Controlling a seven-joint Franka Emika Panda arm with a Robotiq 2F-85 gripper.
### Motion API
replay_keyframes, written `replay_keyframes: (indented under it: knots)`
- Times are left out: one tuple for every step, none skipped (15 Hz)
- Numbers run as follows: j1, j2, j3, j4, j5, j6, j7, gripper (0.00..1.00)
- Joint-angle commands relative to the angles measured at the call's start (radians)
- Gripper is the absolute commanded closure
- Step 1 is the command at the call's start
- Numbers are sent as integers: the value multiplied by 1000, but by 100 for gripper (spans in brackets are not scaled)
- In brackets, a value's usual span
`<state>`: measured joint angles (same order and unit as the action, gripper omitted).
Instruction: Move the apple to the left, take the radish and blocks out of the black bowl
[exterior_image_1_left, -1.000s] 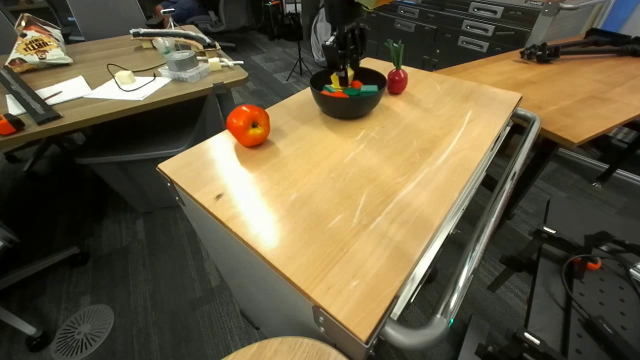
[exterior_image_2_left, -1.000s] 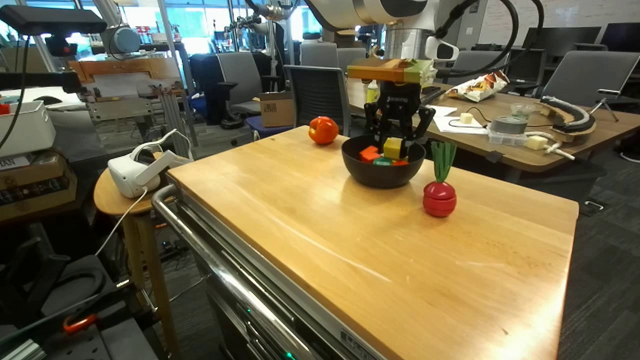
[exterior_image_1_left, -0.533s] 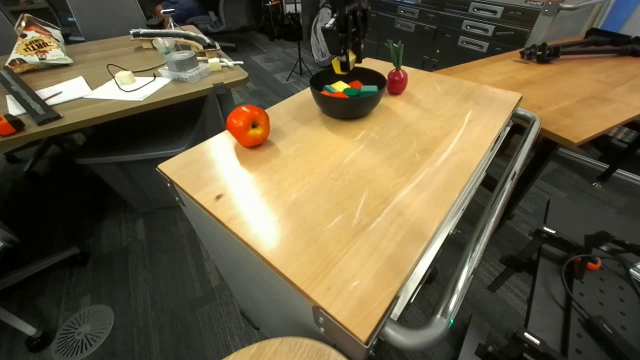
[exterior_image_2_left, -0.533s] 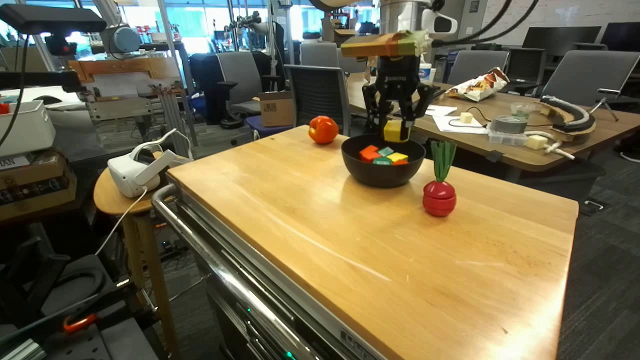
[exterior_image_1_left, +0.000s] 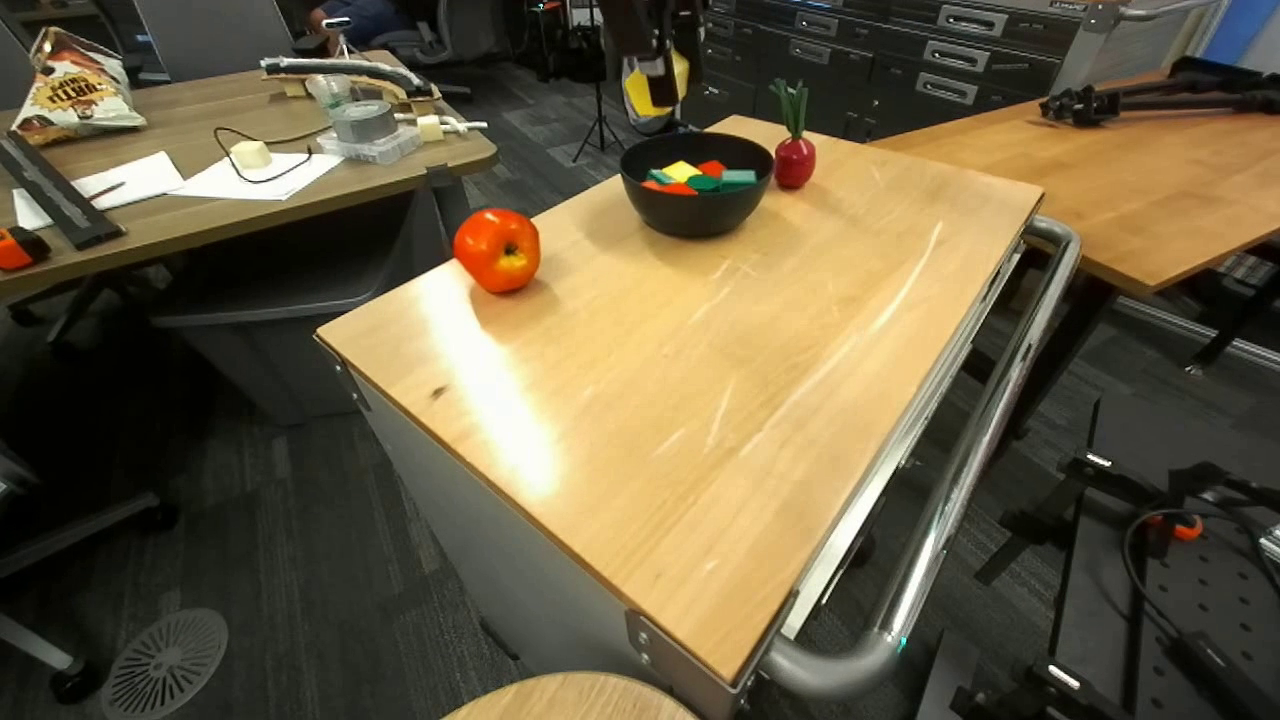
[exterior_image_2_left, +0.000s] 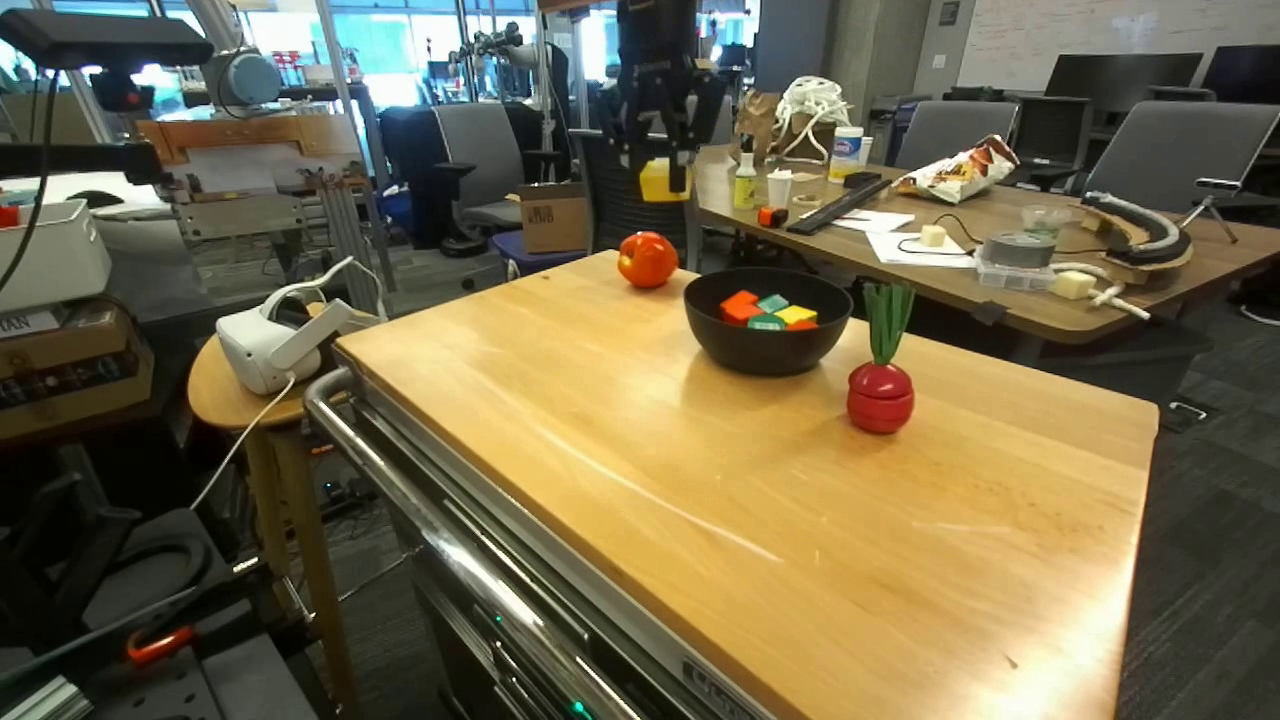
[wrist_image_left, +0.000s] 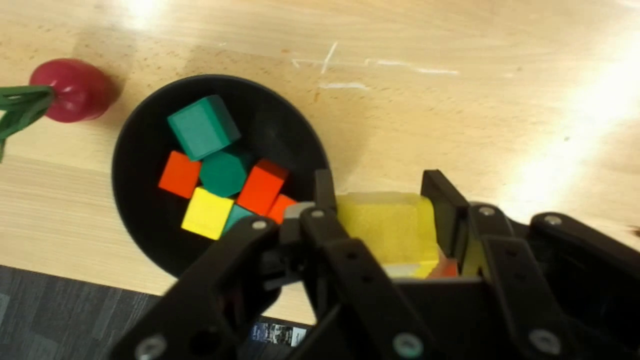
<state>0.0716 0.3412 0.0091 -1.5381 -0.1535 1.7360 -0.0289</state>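
Pale wooden tabletop (exterior_image_2_left: 600, 420) below a partway-spread gripper (wrist_image_left: 381, 200), a yellow block (wrist_image_left: 387, 230) pinched between its jaws.

Gray chairs (exterior_image_2_left: 1190, 150), dark carpet (exterior_image_1_left: 300, 520), bright windows (exterior_image_2_left: 400, 40)

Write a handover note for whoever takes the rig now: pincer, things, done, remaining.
Pincer: shut on a yellow block, held in the air clear of the black bowl.
Apple: on the tabletop, apart from the bowl.
Radish: upright on the tabletop beside the bowl.
Done: radish out; one yellow block out, not yet set down. Apple's move left: can't confirm from these views.
Remaining: set the held block down, then take out the red, green and yellow blocks in the bowl.
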Motion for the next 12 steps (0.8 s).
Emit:
replay_keyframes:
  knots:
    - [42, 33, 21, 19, -22, -55, 84, 79]
    - [52, 58, 19, 32, -19, -66, 129, 79]
    - [60, 83, 13, 36, -18, -50, 186, 79]
    - [62, 104, 13, 41, -7, -56, 207, 79]
    - [63, 119, 13, 34, 3, -29, 237, 79]
    - [60, 133, 16, 32, 17, -14, 244, 79]
    - [58, 150, 19, 32, 26, 1, 244, 79]
    - [59, 167, 20, 34, 33, 5, 246, 79]
    - [59, 183, 24, 37, 41, 11, 236, 79]
    - [59, 196, 28, 40, 49, 13, 226, 79]
    - [59, 207, 32, 42, 58, 20, 220, 79]
    - [60, 215, 34, 44, 64, 28, 216, 79]
